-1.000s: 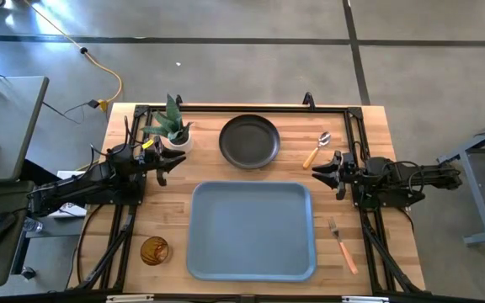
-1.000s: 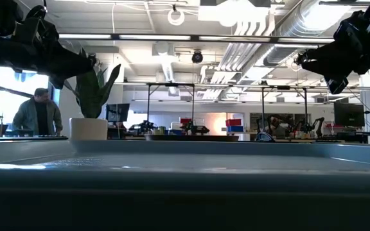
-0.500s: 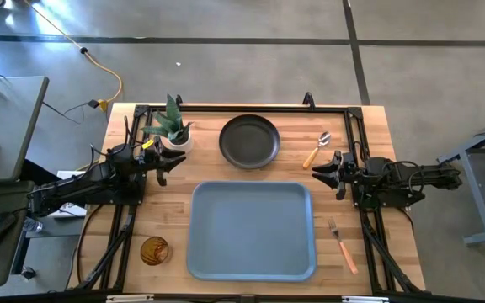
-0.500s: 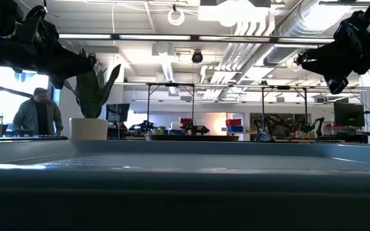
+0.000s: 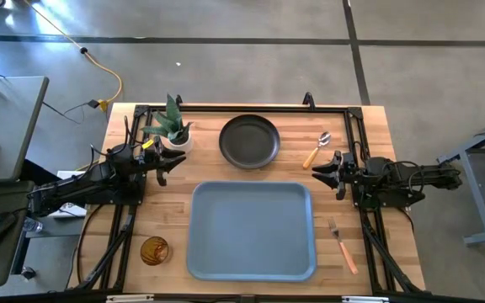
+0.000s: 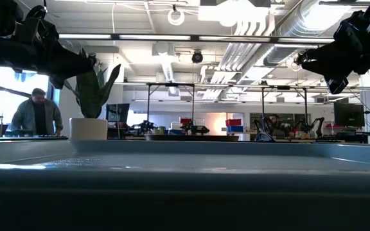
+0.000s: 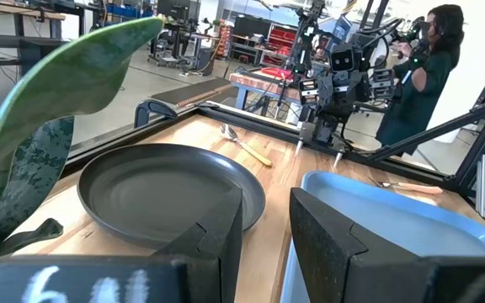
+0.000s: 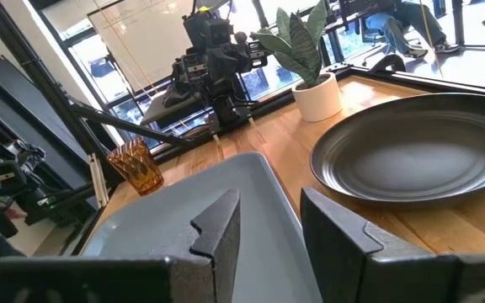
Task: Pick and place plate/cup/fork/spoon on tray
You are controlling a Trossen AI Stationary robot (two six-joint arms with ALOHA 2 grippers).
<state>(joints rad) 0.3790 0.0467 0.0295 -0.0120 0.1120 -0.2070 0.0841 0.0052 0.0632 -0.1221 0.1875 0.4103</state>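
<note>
- I see the left end effector [image 5: 173, 160], fingers spread, empty, near the tabletop's left edge; plate [image 5: 249, 140] lies beyond.
- Right end effector [image 5: 322, 172], spread, empty, just beside the spoon [image 5: 317, 149]; tray [image 5: 252, 230] sits between.

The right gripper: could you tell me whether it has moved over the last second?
No. In the high view the right gripper still hangs just below the spoon, beside the tray's top right corner, as before.

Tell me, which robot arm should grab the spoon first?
Probably the right. The right gripper hovers open just beside the spoon on the table's right side, while the left gripper waits by the potted plant, across the plate.
</note>
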